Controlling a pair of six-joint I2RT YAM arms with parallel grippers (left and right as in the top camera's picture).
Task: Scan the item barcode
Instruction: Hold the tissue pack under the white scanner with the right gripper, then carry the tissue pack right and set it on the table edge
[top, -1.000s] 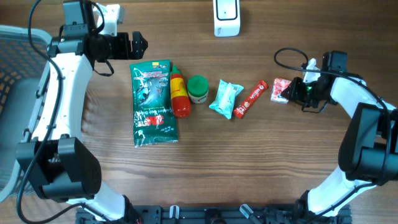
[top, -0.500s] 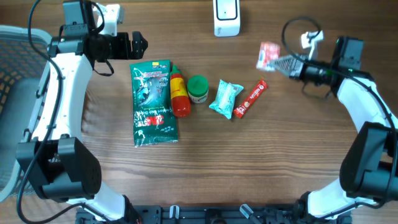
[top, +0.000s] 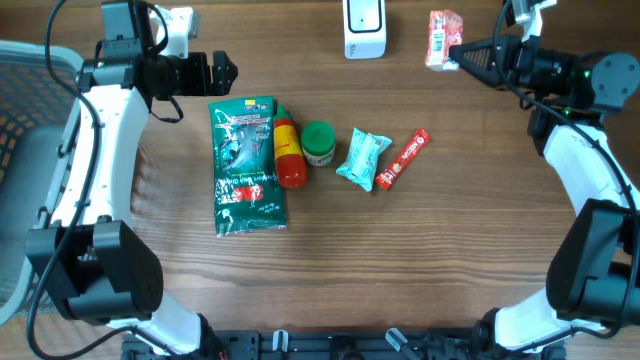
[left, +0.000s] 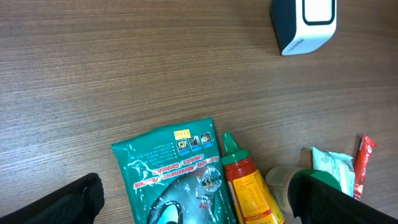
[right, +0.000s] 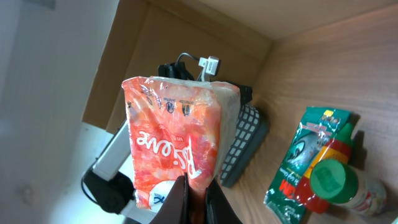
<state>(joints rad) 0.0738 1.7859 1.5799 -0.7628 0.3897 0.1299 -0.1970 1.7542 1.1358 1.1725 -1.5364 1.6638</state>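
My right gripper (top: 458, 55) is shut on a red-orange snack packet (top: 444, 38), held in the air at the back of the table, just right of the white barcode scanner (top: 364, 28). From the right wrist the packet (right: 177, 143) stands upright, its lower edge pinched between the jaws of the right gripper (right: 196, 196). My left gripper (top: 220, 70) hangs open over the top of the green bag (top: 246, 165), holding nothing. The left wrist view shows the scanner (left: 305, 25) at the upper right, and the left gripper (left: 199, 208) spread wide over the bag (left: 174, 180).
Lined up in the middle of the table are the green bag, a red and yellow bottle (top: 288, 152), a green-capped jar (top: 318, 143), a teal packet (top: 363, 158) and a red stick pack (top: 403, 159). A mesh basket (top: 25, 80) sits off the left edge.
The right gripper closed on the red-orange packet at the table's right side, lifted it, and carried it back and left toward the scanner. The left arm has stayed still.
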